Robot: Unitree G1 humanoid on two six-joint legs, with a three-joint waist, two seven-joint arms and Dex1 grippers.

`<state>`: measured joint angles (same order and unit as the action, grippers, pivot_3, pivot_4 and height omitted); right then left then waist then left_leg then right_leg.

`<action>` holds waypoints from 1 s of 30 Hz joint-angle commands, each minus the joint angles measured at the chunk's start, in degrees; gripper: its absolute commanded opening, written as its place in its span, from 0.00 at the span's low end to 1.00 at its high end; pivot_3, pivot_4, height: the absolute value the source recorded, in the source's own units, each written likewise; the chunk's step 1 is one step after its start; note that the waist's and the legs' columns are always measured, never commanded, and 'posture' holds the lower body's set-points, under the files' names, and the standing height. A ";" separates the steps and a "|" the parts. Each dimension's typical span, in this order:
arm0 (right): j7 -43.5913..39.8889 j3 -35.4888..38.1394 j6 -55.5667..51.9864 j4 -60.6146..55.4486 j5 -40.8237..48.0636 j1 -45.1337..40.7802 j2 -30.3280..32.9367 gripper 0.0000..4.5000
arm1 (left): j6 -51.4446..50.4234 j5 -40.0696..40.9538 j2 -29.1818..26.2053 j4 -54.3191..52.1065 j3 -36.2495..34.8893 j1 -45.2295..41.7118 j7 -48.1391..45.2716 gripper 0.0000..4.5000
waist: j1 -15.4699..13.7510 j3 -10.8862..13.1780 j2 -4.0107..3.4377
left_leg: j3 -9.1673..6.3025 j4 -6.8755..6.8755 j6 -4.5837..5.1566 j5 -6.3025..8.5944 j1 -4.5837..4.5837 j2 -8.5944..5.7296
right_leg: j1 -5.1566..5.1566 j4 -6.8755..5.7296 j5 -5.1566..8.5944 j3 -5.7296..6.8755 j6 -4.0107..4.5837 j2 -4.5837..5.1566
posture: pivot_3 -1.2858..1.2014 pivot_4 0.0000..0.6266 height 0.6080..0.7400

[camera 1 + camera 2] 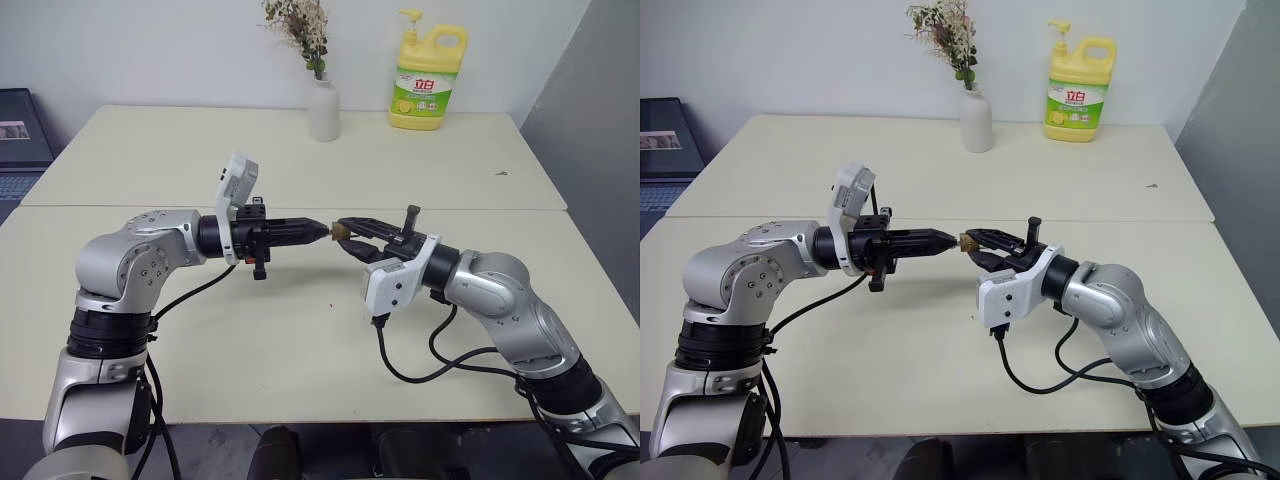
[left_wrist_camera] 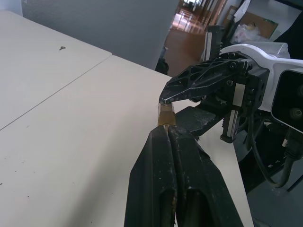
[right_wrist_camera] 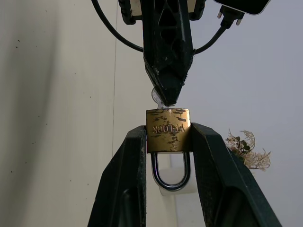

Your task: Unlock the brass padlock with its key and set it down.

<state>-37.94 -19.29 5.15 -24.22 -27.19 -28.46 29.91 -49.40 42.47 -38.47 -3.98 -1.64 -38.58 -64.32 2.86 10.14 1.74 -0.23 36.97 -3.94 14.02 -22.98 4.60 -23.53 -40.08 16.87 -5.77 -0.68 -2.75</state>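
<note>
The brass padlock (image 3: 168,130) is clamped by its sides between the fingers (image 3: 128,161) of my right gripper (image 1: 345,228), held in the air above the table. Its silver shackle (image 3: 170,177) points back toward the right wrist. My left gripper (image 1: 318,231) meets it tip to tip from the left, level, with its fingers (image 2: 163,142) closed together. They pinch the key (image 3: 155,96), whose round silver head peeks out beside the tip at the padlock's underside. The key's blade is hidden.
Both arms hover over the near cream table (image 1: 300,340). On the far table stand a white vase (image 1: 323,108) with dried flowers and a yellow detergent bottle (image 1: 428,80). A laptop (image 1: 20,140) sits at the far left. Black cables hang below both wrists.
</note>
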 commanded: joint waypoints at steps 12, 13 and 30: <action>0.31 0.93 1.32 -1.46 1.59 -0.60 -0.82 0.21 | 4.09 -2.70 -0.66 0.33 0.98 -1.67 -2.99 0.00 | 0.00 0.00 0.00 | 0.00 0.00 0.00 0.00 0.00 0.00 | 0.00 0.00 0.00 0.00 0.00 0.00 | 0.52 0.24 1.00; 0.15 0.93 1.09 -1.51 1.89 -0.54 -0.91 0.21 | 5.46 -3.47 -0.74 0.47 1.29 -1.75 -3.74 0.00 | 0.00 0.00 0.00 | 0.00 0.00 0.00 0.00 0.00 0.00 | 0.00 0.00 0.00 0.00 0.00 0.00 | 0.52 0.24 1.00; -0.06 1.36 0.43 -1.64 3.25 -0.20 -1.98 0.21 | 20.05 -10.15 0.91 3.14 2.90 -2.69 -9.52 0.00 | -0.05 0.00 0.00 | 0.01 0.00 0.00 0.00 0.00 -0.01 | 0.00 0.00 0.00 0.00 0.01 0.00 | 0.52 0.24 1.00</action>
<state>-38.60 -18.78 4.57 -23.78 -25.62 -28.14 28.67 -31.32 32.45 -38.08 0.00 1.39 -39.70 -73.35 2.81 10.14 1.74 -0.22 36.97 -3.94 14.02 -22.98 4.60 -23.52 -40.07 16.87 -5.76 -0.67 -2.75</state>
